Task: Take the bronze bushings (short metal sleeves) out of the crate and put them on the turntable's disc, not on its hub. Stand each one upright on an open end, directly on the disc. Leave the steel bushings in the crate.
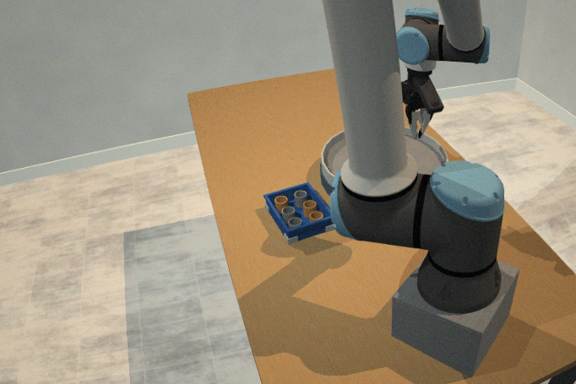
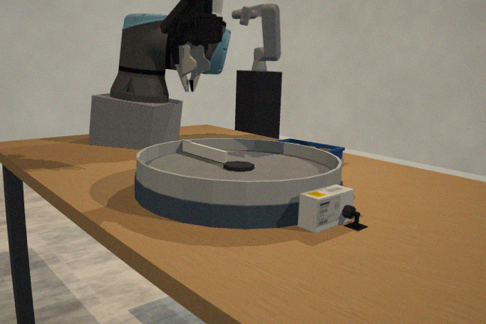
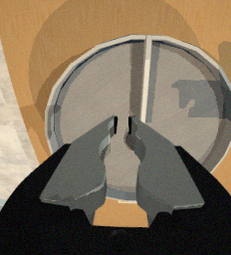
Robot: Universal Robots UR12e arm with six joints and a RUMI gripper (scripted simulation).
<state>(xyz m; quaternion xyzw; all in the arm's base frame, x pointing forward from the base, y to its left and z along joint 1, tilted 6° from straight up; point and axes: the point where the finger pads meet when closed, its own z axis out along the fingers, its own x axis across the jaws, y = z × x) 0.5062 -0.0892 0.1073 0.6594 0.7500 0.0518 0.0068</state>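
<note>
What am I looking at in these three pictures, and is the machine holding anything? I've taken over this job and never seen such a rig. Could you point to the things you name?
It is one jointed robot arm with a two-jaw gripper (image 1: pixel 420 134) (image 2: pixel 189 90) (image 3: pixel 122 118). The top picture looks down from behind the arm's base; the exterior one looks across the table at it; the wrist one looks past the jaws. On the table are a round turntable (image 2: pixel 235 192) and a blue crate (image 1: pixel 307 231) with three bronze and three grey bushings. The jaws are nearly closed, holding nothing.
</note>
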